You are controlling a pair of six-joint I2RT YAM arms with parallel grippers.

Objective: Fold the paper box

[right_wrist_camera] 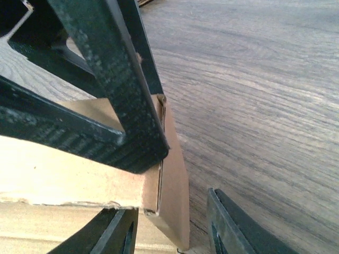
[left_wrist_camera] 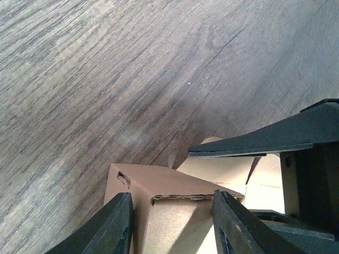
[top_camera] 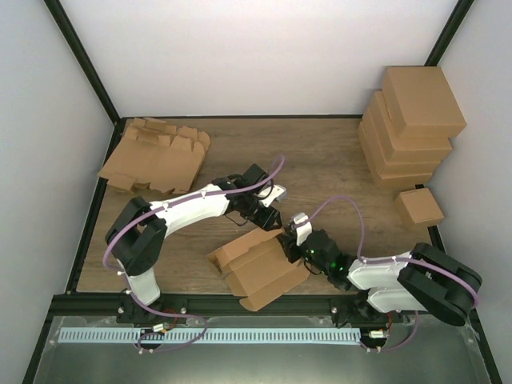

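A: Sitting where, the paper box [top_camera: 264, 272]?
B: Half folded, near the front edge of the table [top_camera: 336, 160], between the two arms.
A: Left gripper [left_wrist_camera: 172, 201]?
B: Jaws partly apart over the box's upper edge. Gripping or not, I cannot tell.
A: Right gripper [right_wrist_camera: 173, 203]?
B: Parted around a box corner, wood showing beside one finger, holding nothing. Flat blanks [top_camera: 156, 156] lie far left, finished boxes [top_camera: 412, 120] far right.

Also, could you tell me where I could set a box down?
The widest is the far middle of the table, between the flat blanks and the stack of boxes. A smaller one lies between the small box and the right arm. The near centre is crowded: the left arm meets it at the half-folded box.
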